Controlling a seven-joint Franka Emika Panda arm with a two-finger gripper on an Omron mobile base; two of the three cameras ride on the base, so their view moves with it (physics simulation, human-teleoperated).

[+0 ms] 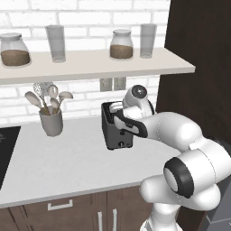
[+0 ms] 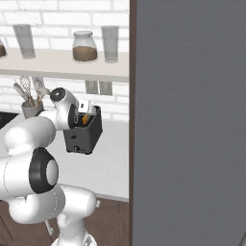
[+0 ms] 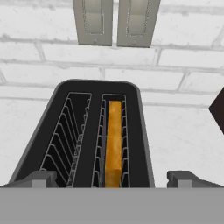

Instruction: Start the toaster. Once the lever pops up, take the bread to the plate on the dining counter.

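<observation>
A small dark toaster [image 1: 116, 127] stands on the pale bench [image 1: 67, 167], toward its back right corner, close to the white brick wall and just beside a tall dark panel [image 1: 198, 67] at the bench's right end. Its narrow front face, with a small pale knob, points toward the bench's front edge. Seen from the hand camera, the toaster has two slots: the left one is empty wire racking, and the right one holds the bread [image 3: 113, 142], an orange-tan slice standing on edge and sunk inside the slot, as it would sit for toasting.

The hand [image 3: 111, 178] hovers directly above the toaster's near end, released, with its two dark fingertips spread wide to either side of the toaster's top and grasping nothing. It appears placed there to reach the front of the toaster, where a lever would likely be, though the lever itself is hidden by the arm.

Farther out, two wall sockets [image 3: 116, 19] sit on the brick behind the toaster. Toward the bench's back left, a grey utensil cup [image 1: 51, 121] holds spoons and a whisk. A shelf [image 1: 90, 63] above carries jars and glasses.
</observation>
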